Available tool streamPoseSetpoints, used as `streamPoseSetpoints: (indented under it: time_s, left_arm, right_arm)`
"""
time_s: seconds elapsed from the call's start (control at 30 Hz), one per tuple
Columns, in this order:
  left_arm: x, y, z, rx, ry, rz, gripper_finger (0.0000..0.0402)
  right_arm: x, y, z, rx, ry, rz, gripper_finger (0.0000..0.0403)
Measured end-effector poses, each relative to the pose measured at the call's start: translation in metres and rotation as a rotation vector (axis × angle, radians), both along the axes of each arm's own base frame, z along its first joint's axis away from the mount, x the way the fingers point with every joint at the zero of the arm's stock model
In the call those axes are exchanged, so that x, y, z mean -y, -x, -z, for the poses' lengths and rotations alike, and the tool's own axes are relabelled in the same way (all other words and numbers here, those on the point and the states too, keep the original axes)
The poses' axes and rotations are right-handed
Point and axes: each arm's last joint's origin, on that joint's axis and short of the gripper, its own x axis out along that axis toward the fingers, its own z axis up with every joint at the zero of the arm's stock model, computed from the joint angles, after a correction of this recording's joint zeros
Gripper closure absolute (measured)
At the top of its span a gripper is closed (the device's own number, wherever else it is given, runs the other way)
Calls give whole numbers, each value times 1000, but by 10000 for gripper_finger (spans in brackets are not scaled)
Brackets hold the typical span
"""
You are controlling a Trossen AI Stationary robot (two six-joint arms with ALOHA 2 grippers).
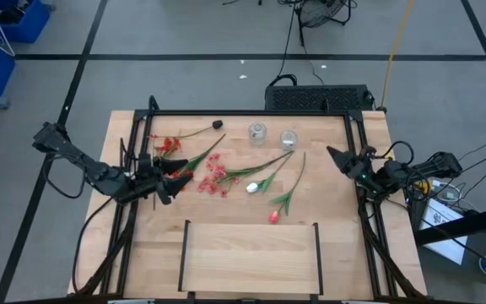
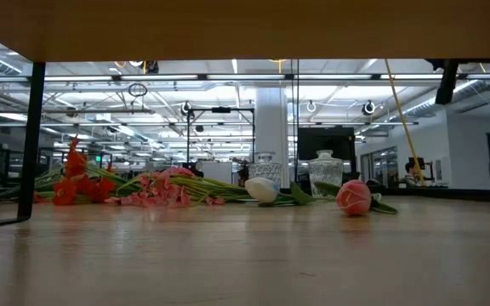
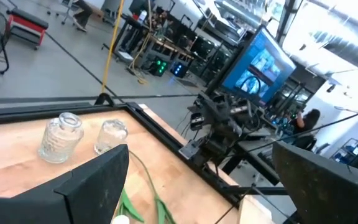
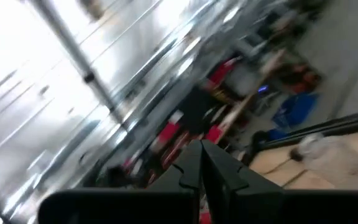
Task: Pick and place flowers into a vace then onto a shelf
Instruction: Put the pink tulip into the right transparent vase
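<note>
wooden table seen from overhead, on a grey floor with dark tape lines. two clear glass jars stand side by side toward twelve o'clock; nothing shows inside them. flowers lie loose across the table's middle: red sprays toward nine o'clock, pink sprays at centre, a white bud just past them, a pink-red bud toward six. shelf sits at six o'clock with black rails at both short ends, nothing on it. left gripper hovers at nine o'clock beside the red sprays, fingers spread wide, holding nothing. right gripper moves at three o'clock, fingers pressed together and bare. beyond the table, a large workshop with ceiling lights, screens and a person far off.
</note>
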Motion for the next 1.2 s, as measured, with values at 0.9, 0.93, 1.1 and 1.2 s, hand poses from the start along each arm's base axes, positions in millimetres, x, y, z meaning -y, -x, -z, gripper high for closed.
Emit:
streamPoseSetpoints:
  time_s: [0.9,0.93,1.1,1.2]
  left_arm:
    - [-2,-7,-1,-17,-91,75,2]
    - [-3,-7,-1,-17,-96,71,2]
    - [-3,-7,-1,12,-33,78,2]
    - [-3,-7,-2,24,-5,80,2]
  right_arm:
    - [-11,-80,-43,-1002,439,-690,293]
    - [-10,-86,-46,-1019,460,-695,289]
    - [-1,-111,-43,-1244,496,-802,285]
    - [3,-123,-38,-1342,522,-870,291]
